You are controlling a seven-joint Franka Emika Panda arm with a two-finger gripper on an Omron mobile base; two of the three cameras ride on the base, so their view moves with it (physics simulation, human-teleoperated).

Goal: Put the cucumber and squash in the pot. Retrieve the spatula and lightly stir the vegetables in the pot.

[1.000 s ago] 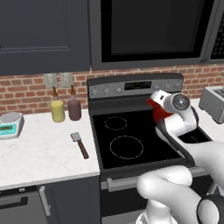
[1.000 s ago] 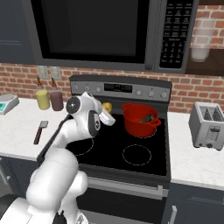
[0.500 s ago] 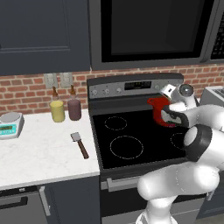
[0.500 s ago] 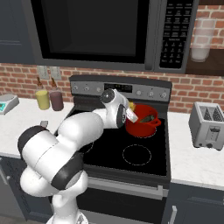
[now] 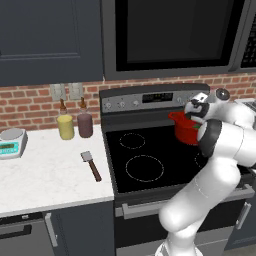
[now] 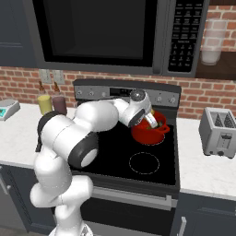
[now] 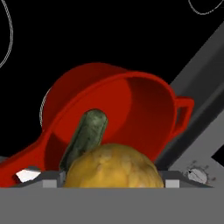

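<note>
The red pot stands on the back right of the black stove, and the dark green cucumber leans inside it against the wall. The yellow-orange squash sits between the jaws of the gripper, held wide around it just above the pot's rim. Left of the stove, the spatula lies on the white counter, near two bottles and a scale by the brick wall.

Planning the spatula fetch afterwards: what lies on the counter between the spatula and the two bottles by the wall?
Nothing: in the left base view, bare white counter separates the spatula from the yellow bottle and dark bottle.
</note>
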